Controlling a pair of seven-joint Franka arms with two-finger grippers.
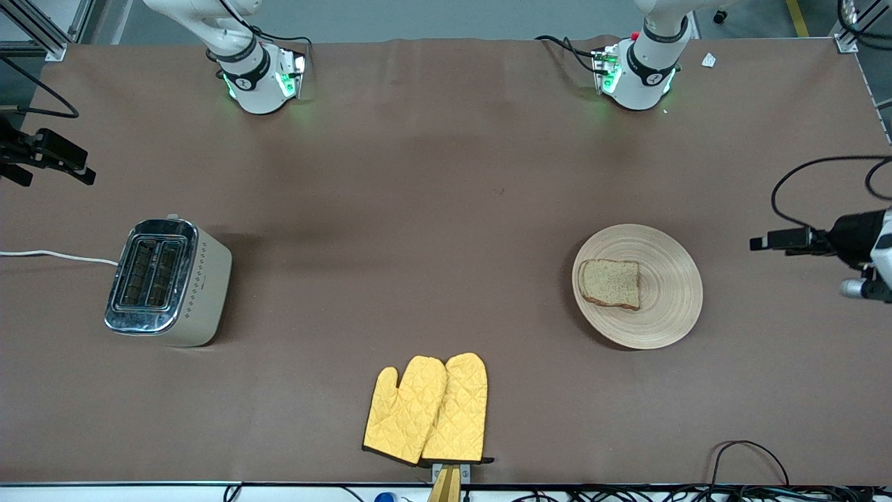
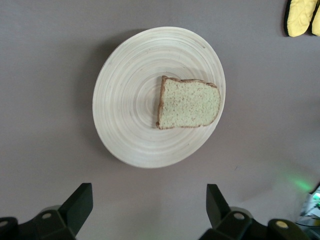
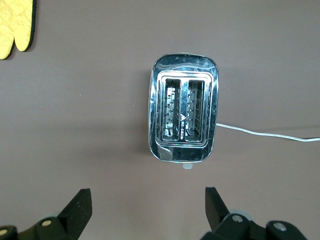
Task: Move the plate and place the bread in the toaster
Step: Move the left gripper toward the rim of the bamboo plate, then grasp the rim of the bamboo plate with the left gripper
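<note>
The pale wooden plate point(image 1: 662, 307) point(image 2: 130, 105) lies on the brown table toward the left arm's end. A slice of speckled bread point(image 1: 611, 283) point(image 2: 189, 103) lies flat on it, off-centre. The cream toaster point(image 1: 167, 282) point(image 3: 183, 119) stands toward the right arm's end with both chrome slots empty. My left gripper point(image 2: 148, 200) hangs open, high over bare table beside the plate, holding nothing. My right gripper point(image 3: 147, 200) hangs open, high over bare table beside the toaster, also holding nothing. Both hands show in the front view.
Two yellow oven mitts point(image 1: 428, 410) lie at the table's edge nearest the front camera, midway along it. The toaster's white cord point(image 1: 59, 256) runs off the right arm's end. My black grippers point(image 1: 49, 157) point(image 1: 829, 240) stick in over both ends.
</note>
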